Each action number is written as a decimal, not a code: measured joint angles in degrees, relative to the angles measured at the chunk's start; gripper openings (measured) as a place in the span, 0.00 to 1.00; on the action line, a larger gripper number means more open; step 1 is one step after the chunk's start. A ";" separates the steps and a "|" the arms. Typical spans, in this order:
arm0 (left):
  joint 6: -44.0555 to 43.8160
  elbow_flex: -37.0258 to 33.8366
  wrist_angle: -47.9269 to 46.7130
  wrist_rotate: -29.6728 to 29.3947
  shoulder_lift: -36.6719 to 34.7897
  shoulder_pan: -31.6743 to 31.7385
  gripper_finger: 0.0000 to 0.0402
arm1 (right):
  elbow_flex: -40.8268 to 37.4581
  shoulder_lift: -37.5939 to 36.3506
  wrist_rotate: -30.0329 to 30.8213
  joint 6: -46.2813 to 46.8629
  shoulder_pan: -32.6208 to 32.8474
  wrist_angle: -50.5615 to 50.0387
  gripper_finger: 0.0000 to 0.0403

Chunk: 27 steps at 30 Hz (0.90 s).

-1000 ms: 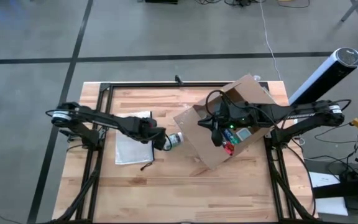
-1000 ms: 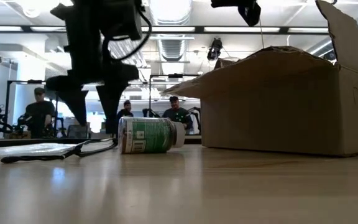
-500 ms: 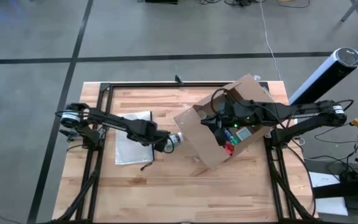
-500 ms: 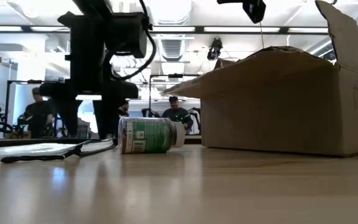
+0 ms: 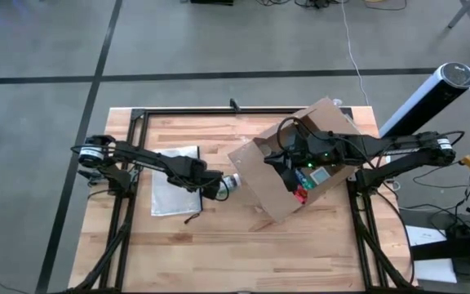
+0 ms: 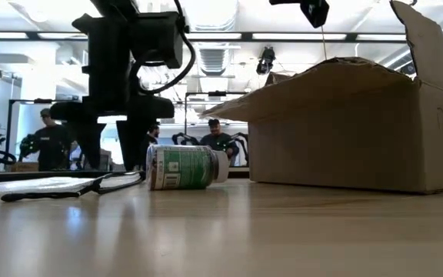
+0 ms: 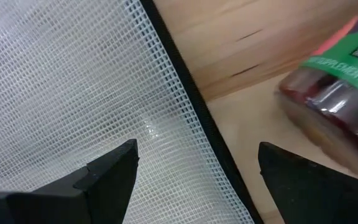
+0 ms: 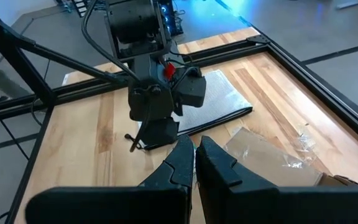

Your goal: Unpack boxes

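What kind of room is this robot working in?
Probably a robotics lab or workshop: a wooden table on a bare concrete floor, ceiling strip lights, and people at more equipment behind.

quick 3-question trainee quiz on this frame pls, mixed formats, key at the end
1. True or false: the green-labelled supplement bottle stands upright inside the brown corrugated cardboard box.
2. Multiple choice: what lies under the left end effector?
A. a red utility knife
B. the white mesh zip pouch edge and bare wooden table
C. a cardboard flap
3. Fill in: the right end effector is over the box with its fingers ____.

Key
1. False: it lies on its side on the table, left of the box.
2. B
3. shut
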 joint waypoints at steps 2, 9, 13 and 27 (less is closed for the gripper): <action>-0.10 0.00 -0.28 0.19 0.44 0.02 0.78 | 0.00 0.00 0.00 0.00 0.00 -0.01 0.00; -1.45 0.00 -1.65 0.43 1.66 0.02 0.78 | 0.00 0.00 0.00 0.00 0.00 -0.69 0.00; -2.91 -0.13 -3.80 0.52 1.80 0.02 0.78 | 0.00 0.00 0.00 0.00 0.00 -0.74 0.00; -5.24 -0.90 -12.32 1.17 1.80 0.09 0.77 | 0.00 0.02 0.00 -0.95 0.00 -0.75 0.00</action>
